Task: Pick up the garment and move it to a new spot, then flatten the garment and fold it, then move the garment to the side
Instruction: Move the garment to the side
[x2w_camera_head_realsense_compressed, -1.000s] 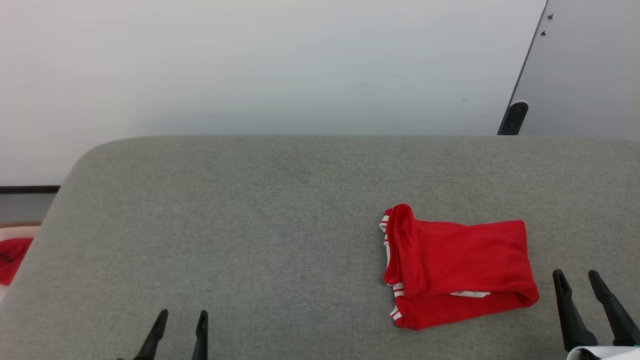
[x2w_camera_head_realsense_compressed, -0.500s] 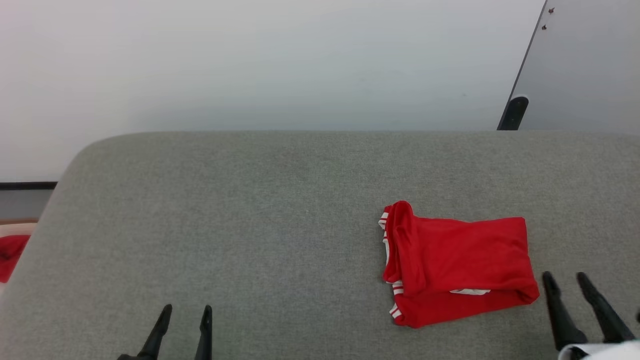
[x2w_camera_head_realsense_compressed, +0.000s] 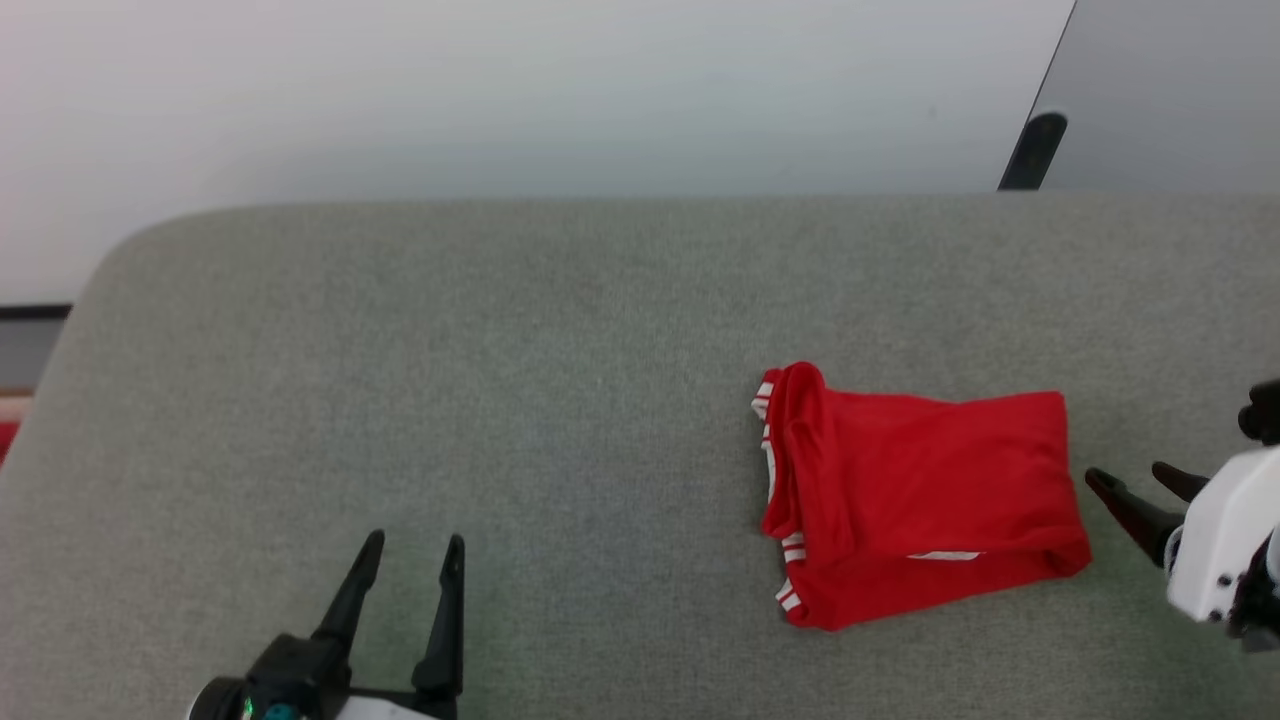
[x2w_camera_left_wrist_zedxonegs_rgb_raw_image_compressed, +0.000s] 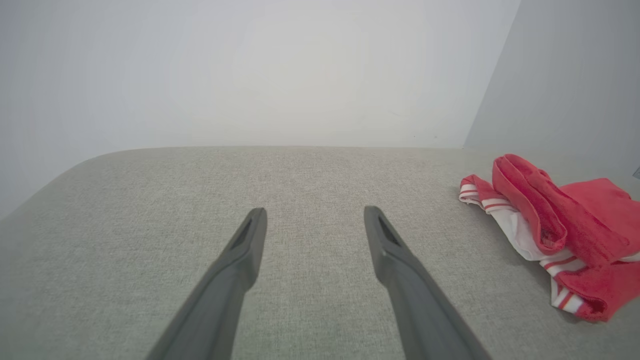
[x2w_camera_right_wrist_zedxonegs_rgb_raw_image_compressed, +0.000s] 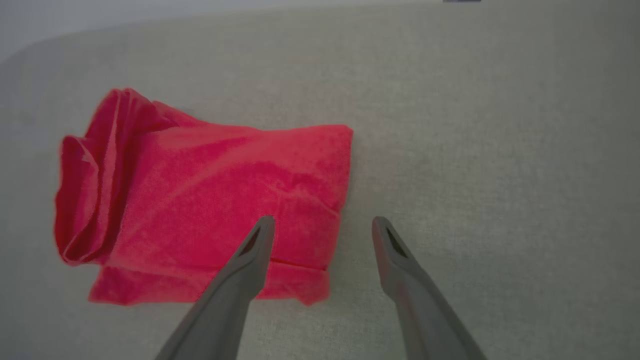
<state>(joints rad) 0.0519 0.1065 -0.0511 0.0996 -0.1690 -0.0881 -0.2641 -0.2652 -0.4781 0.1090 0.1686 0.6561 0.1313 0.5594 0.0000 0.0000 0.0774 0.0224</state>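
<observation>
The garment (x2w_camera_head_realsense_compressed: 915, 495) is a red jersey folded into a rough rectangle on the grey table (x2w_camera_head_realsense_compressed: 500, 350), right of centre, with red-and-white striped trim showing along its left edge. It also appears at the right of the left wrist view (x2w_camera_left_wrist_zedxonegs_rgb_raw_image_compressed: 555, 230) and left of centre in the right wrist view (x2w_camera_right_wrist_zedxonegs_rgb_raw_image_compressed: 200, 200). My right gripper (x2w_camera_head_realsense_compressed: 1130, 480) is open, tilted leftward, just off the garment's right edge; in its own view (x2w_camera_right_wrist_zedxonegs_rgb_raw_image_compressed: 322, 222) the left finger hangs over that edge. My left gripper (x2w_camera_head_realsense_compressed: 412, 545) stands open over bare table at the lower left, holding nothing (x2w_camera_left_wrist_zedxonegs_rgb_raw_image_compressed: 315, 212).
A pale wall rises behind the table. A dark-edged grey panel (x2w_camera_head_realsense_compressed: 1160, 90) leans at the far right, its black foot (x2w_camera_head_realsense_compressed: 1035, 145) by the table's back edge. The table's rounded left corner (x2w_camera_head_realsense_compressed: 110, 260) drops off to the floor.
The camera has tilted, so the whole picture slid. My right gripper has turned to point left toward the garment's right edge. The left gripper reached a little further forward. The garment lies as before.
</observation>
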